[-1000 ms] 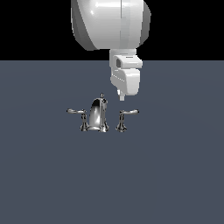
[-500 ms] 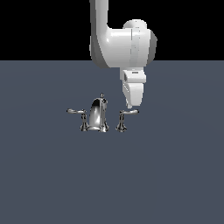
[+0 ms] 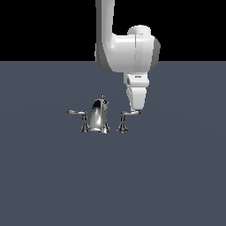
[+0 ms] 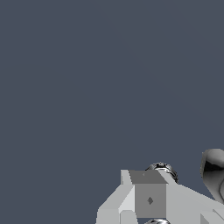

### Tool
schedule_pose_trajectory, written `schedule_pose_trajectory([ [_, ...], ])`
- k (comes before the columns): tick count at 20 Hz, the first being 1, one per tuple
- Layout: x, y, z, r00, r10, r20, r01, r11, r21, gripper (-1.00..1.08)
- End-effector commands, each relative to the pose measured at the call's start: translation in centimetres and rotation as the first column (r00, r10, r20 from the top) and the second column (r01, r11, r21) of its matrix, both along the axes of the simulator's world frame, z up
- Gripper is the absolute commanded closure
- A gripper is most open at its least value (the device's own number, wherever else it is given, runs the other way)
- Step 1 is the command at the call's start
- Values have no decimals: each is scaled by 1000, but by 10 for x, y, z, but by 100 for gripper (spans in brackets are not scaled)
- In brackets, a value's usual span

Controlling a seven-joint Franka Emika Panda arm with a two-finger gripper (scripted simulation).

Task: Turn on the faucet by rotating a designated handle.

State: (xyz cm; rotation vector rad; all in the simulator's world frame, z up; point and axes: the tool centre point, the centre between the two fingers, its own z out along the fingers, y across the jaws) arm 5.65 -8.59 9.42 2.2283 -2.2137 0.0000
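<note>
The small chrome faucet (image 3: 98, 115) stands mid-scene with an arched spout and a knob-tipped rod on top. The handle (image 3: 123, 120) is the lever on the exterior view's right, its pedestal set apart from the spout base by a gap. The twin lever (image 3: 80, 118) is on the exterior view's left, against the spout base. My gripper (image 3: 136, 108) points down with its tip at the outer end of the handle's lever; its fingers show no gap and hold nothing. In the wrist view the grey fingers (image 4: 148, 199) sit against a chrome piece (image 4: 162, 169), and the spout (image 4: 214, 170) is at the frame's edge.
The faucet stands on a flat dark grey-blue surface (image 3: 53, 176) that stretches in every direction. The white arm (image 3: 128, 53) rises above the handle's side of the faucet. Nothing else shows.
The gripper has come down and shifted toward the exterior view's right, from above the faucet to the tip of the handle's lever. The faucet levers have not visibly turned.
</note>
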Motion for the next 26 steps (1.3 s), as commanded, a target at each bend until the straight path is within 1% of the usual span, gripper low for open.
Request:
schedule_pose_trajectory([
  [1, 0, 0, 0, 1000, 0, 0, 0, 1000, 0, 108],
  [15, -44, -19, 0, 1000, 0, 0, 0, 1000, 0, 108],
  [16, -44, -19, 0, 1000, 0, 0, 0, 1000, 0, 108],
  [17, -35, -9, 0, 1000, 12, 11, -12, 1000, 3, 108],
  [26, -65, -5, 0, 1000, 5, 5, -5, 1000, 2, 108],
])
